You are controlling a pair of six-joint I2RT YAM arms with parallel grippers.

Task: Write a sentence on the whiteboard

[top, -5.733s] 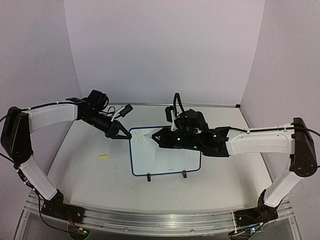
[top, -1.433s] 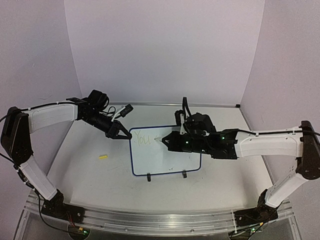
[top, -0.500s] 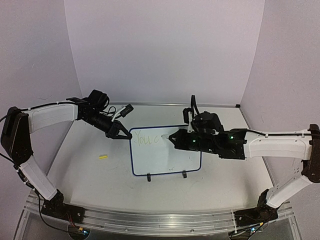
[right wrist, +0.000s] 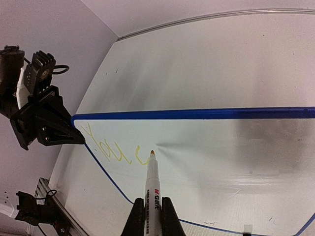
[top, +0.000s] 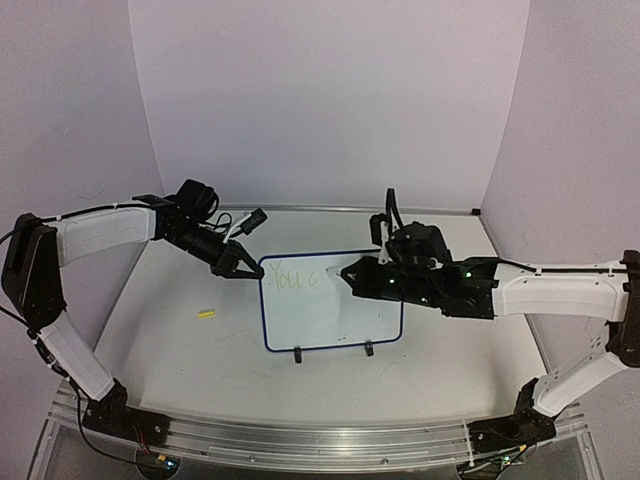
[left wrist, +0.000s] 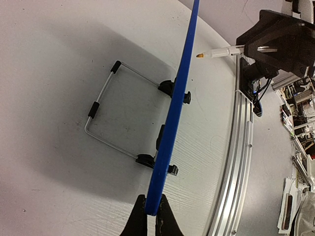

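We list: left arm outstretched, left gripper [top: 238, 268] clenched on whiteboard [top: 330, 315] corner; right arm reaching leftward, right gripper [top: 352, 274] grasping marker [right wrist: 152, 187], tip beside the sentence [right wrist: 114, 151].

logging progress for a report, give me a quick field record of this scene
whiteboard: propped on a wire stand, blue frame
sentence: only "You c" written, yellow-green
left gripper: shut on a corner of the whiteboard's frame
right gripper: shut on marker, tip just past the c
table: small yellow piece lying left of the whiteboard
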